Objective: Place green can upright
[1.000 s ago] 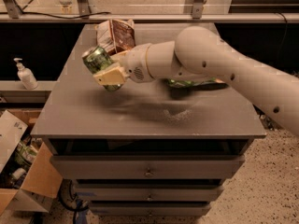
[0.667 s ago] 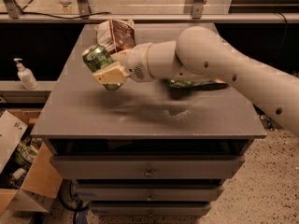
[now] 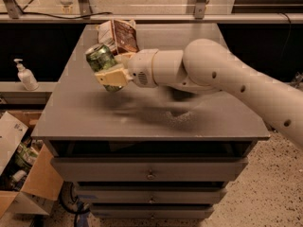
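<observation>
Counting first: one green can (image 3: 101,59), one brown and white carton (image 3: 118,34), one pump bottle (image 3: 24,74), one open cardboard box (image 3: 26,178), and three drawer fronts (image 3: 150,169) stacked under the bench (image 3: 71,117).

My jaws are clamped on the green can, spread only as far as its body is wide. One cream-coloured finger (image 3: 112,77) lies across the side of the can that faces the camera. The other sits behind it, mostly hidden. I hold the jaws over the left part of the bench, near its middle from front to back. My arm (image 3: 222,79) reaches in from the right across the surface.

The can is tilted rather than upright. Its silver top leans toward the upper left and its lower end pokes out below the cream-coloured finger. It looks raised off the bench, with a soft shadow on the grey top below and to the right.

The carton stands just behind the can, toward the rear left corner of the bench. I cannot tell whether the two touch. It is the nearest thing to the can and crowds the space behind my jaws.

The pump bottle stands on a ledge off the left side, well apart from the bench top. The cardboard box sits on the floor at the lower left, beside the drawers, with its flaps open.
</observation>
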Robot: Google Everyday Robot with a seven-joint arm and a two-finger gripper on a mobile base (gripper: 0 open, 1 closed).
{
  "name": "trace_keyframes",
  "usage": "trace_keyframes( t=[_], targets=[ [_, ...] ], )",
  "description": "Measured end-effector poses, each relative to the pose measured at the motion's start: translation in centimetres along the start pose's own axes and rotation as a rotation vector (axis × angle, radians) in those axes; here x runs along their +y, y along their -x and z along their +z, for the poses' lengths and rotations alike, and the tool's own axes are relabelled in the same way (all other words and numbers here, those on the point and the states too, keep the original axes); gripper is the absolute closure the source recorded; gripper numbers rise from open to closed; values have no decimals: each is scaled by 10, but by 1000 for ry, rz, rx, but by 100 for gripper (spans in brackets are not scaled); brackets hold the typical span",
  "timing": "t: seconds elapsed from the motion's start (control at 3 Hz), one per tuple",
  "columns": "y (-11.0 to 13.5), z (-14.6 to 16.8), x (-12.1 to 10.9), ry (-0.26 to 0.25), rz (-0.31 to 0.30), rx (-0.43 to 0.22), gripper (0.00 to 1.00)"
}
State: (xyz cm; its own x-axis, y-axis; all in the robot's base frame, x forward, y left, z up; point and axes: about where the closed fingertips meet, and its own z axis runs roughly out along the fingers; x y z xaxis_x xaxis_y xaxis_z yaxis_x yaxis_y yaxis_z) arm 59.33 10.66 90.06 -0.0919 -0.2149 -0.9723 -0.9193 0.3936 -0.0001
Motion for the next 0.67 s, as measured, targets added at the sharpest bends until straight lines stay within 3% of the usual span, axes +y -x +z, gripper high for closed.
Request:
trace_keyframes(
  t=[0.33,0.67],
  targets=[
    [-7,-7,4,-36,62,-115,100],
    [-14,-3,8,-30,44,-100,100]
  ],
)
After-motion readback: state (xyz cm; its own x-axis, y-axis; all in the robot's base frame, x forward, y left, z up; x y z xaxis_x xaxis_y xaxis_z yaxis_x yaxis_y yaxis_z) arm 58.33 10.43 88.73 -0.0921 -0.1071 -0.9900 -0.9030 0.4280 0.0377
